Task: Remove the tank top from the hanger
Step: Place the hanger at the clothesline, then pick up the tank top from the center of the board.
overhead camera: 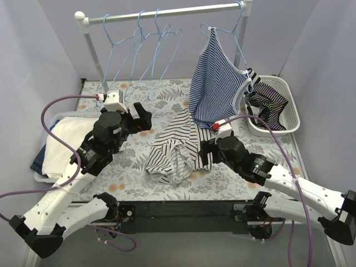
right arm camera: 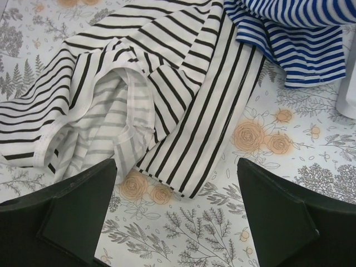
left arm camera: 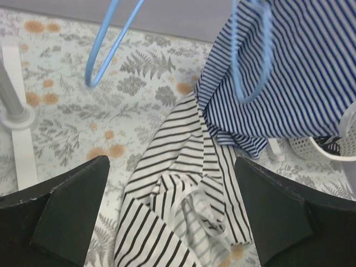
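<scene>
A blue-and-white striped tank top (overhead camera: 214, 83) hangs on a light blue hanger (overhead camera: 240, 39) at the right end of the rail, its hem touching the table. It also shows in the left wrist view (left arm camera: 295, 78) with the hanger (left arm camera: 247, 61) in front of it. A black-and-white striped tank top (overhead camera: 175, 147) lies crumpled on the table below it. My left gripper (overhead camera: 143, 118) is open and empty, left of both garments. My right gripper (overhead camera: 203, 153) is open and empty, just right of the black-and-white top (right arm camera: 167, 67).
Several empty blue hangers (overhead camera: 144, 50) hang on the rail (overhead camera: 167, 14). A white basket (overhead camera: 289, 105) with dark striped clothes stands at the right. A pile of folded white cloth (overhead camera: 61, 142) lies at the left. The rack's post (left arm camera: 11, 100) stands far left.
</scene>
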